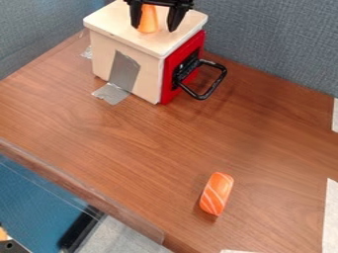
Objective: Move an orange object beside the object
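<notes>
1. At the far left, the table (79, 123) is backed by blue-grey panels (29, 34). Below its near edge, a blue surface (33, 192) can be seen, with a black strip (79, 227) at its right.
2. Near the top left, a pale wooden box (147, 69) is set on the table. Its side is crossed by grey tape (124, 71), and more tape is stuck to the table at its foot.
3. On top of the box, an orange cone (148, 22) is stood upright, narrower toward the top. Its upper end is hidden by the gripper (154, 28).
4. The gripper is held over the box at the top edge of the view, with its jaws wide, one on each side of the cone. A gap is left between the cone and the right-hand finger; whether the cone is touched by the left-hand one cannot be told.
5. The box's right face is covered by a red door (168, 81), to which a black handle (214, 86) is fitted.
6. Well apart from the box, toward the lower right, the orange sushi (216, 193) is laid flat on the table, slanted and marked with white stripes.
7. At the right edge, white strips (330, 217) are seen, one above the other.
</notes>
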Robot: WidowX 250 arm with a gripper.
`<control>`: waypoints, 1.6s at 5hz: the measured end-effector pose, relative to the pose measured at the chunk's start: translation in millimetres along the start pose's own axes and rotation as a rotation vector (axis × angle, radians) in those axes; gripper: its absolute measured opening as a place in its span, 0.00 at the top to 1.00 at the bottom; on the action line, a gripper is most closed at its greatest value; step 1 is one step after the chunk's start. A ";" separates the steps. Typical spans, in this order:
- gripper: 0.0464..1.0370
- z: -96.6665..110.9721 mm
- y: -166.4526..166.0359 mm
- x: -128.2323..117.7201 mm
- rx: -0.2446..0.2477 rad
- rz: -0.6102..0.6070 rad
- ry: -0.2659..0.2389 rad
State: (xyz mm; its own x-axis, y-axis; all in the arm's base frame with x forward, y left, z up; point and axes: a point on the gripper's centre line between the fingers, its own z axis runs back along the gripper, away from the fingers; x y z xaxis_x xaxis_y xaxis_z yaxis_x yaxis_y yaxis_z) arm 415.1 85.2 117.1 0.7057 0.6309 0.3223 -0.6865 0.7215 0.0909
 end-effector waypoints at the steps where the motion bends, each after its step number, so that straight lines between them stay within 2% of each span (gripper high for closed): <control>1: 0.04 1.0 -1.3 -1.7 0.009 0.009 -0.002; 2: 0.04 1.5 -0.2 -1.2 0.013 0.012 -0.001; 4: 0.04 6.3 11.6 16.7 0.012 0.057 -0.029; 5: 0.09 -3.3 14.8 17.9 0.013 0.062 -0.003; 6: 0.36 -6.9 17.2 19.1 -0.002 0.072 0.012; 7: 0.42 -9.0 15.7 19.7 -0.005 0.074 0.014; 8: 0.42 -9.2 12.6 18.5 -0.023 0.070 0.015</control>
State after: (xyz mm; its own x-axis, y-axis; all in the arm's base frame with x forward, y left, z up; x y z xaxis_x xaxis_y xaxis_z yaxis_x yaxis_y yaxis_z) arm 421.1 108.6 115.5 0.6585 0.6843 0.3134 -0.7304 0.6815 0.0466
